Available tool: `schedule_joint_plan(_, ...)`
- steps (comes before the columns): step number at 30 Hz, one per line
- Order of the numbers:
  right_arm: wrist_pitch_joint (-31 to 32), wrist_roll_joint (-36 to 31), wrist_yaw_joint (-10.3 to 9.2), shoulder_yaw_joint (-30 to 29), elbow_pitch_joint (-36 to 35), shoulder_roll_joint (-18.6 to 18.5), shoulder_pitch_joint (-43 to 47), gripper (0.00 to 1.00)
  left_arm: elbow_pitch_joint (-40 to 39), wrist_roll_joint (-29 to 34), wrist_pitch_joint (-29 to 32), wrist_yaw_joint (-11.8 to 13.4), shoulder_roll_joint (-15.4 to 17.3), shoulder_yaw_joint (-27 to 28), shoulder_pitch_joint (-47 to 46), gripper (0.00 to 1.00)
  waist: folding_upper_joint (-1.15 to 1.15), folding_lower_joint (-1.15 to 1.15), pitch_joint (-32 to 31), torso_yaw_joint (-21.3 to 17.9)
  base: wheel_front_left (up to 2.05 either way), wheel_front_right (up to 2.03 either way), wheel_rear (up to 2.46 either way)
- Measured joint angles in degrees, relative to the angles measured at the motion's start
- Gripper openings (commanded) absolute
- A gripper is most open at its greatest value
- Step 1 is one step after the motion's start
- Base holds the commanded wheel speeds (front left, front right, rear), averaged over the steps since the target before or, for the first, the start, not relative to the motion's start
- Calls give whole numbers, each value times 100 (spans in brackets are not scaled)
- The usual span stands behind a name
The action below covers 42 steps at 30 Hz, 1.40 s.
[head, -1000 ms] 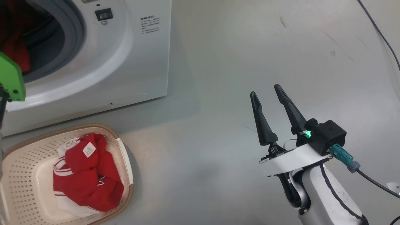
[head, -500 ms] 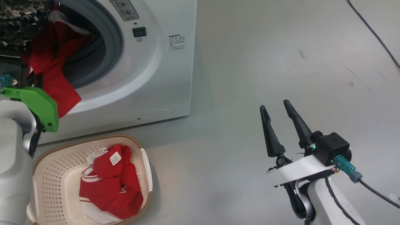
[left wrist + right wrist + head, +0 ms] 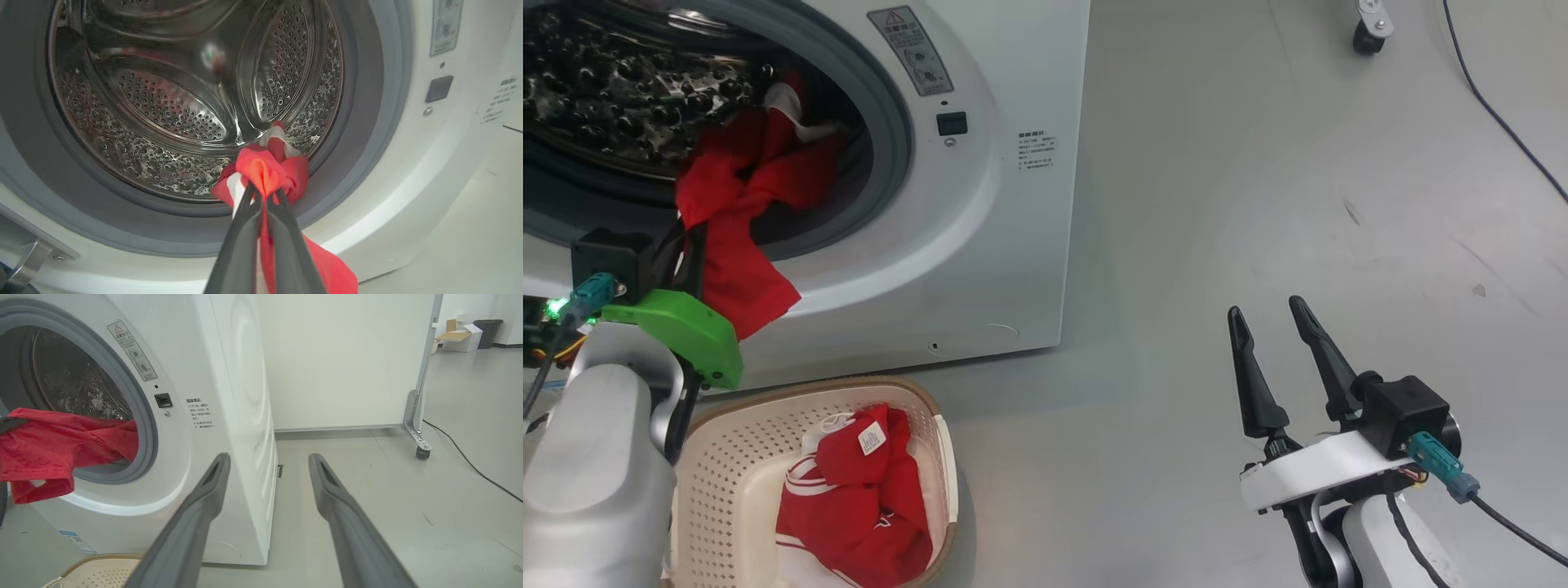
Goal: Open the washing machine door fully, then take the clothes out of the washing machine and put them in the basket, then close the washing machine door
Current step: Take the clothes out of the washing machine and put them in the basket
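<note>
The big white boxy front-loading washing machine stands at the far left of the pale grey floor. Its round mouth is uncovered, so the steel perforated drum and the grey rubber gasket around it are in plain sight. The left gripper is at the lower right of that mouth, its jaws clenched on a bunched fold of a soft bright red garment with white trim. Part of this cloth lies inside, over the gasket lip, and the rest hangs out across the white front ring below the jaws. On the floor just near the foot of the machine, at the left, sits the small cream plastic basket with perforated sides and a brown woven-look rim. A second red garment, with white stripes and a small white tag, lies crumpled in the basket's right half. The right gripper hovers well apart from all this, over bare floor at the near right. Its jaws are released and spread, with nothing between them. Right of the mouth, the machine's front carries a grey warning label and a small black square latch socket. A dark cable trails over the floor at the far right, near a small caster wheel.
</note>
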Motion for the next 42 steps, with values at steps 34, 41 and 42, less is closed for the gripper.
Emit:
schedule_joint_plan(34,0,-90,140,-46,9,-4,264,100,-2642,-99,-498,312,-185,515,622,0,0,0,-394,195,0,0,0)
schedule_joint_plan(41,0,-97,185,-47,9,-2,274,100,-2408,-97,-215,382,-185,334,1311,0,0,0,-370,159,0,0,0)
schedule_joint_plan(42,0,-98,185,-52,9,-2,276,100,-2350,-96,-145,434,-185,334,1405,0,0,0,-364,155,0,0,0)
